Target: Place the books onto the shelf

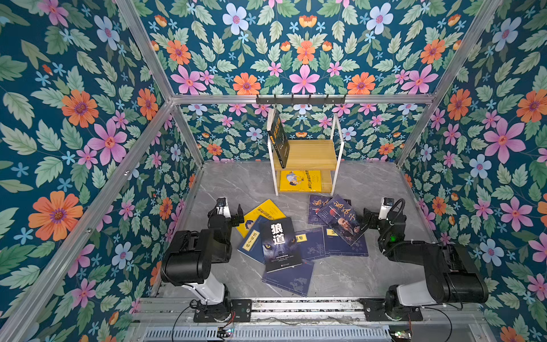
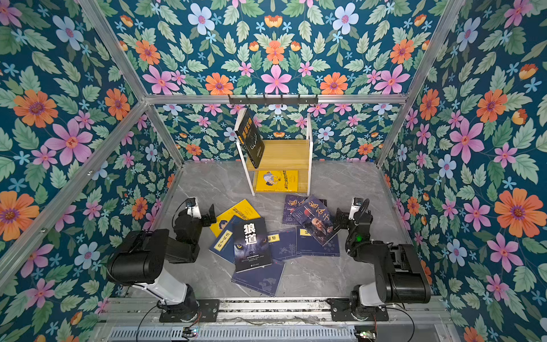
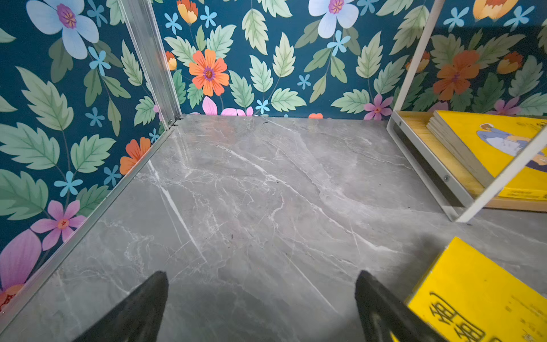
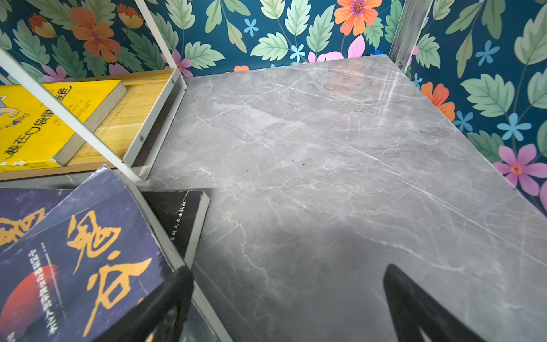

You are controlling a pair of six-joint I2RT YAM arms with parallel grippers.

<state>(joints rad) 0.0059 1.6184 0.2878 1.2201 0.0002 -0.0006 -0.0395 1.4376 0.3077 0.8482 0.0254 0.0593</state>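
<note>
Left wrist view showed my left pincer [image 3: 260, 299] spread wide and empty, low over the bare grey table [image 3: 251, 192]. Just beside one of its fingers [image 3: 381, 308] lay a yellow book [image 3: 473, 299], flat on the table. Farther ahead on that same side stood the shelf [image 3: 429, 165], with a shelved yellow book [image 3: 503, 154] lying flat on its lower board.

Right wrist view showed my right pincer [image 4: 288, 293] spread wide too, pinching nothing. One finger [image 4: 174, 296] sat at the edge of a portrait book [image 4: 88, 260]; I could not tell whether it touched. A dark book [image 4: 180, 216] lay partly under that one, and the shelf's foot stood just beyond.

In both top views the loose books lay between my pincers: a wolf book [image 1: 279, 242] on top of navy books [image 1: 313, 244], nearer my left pincer, and the portrait book over more navy ones, nearer my right. Ahead of both pincers, against the back wall, a black book [image 1: 279, 139] stood tilted on the shelf's upper board, leaning at the post on my left pincer's side. A hook rail [image 1: 300, 100] hung above the shelf.
</note>
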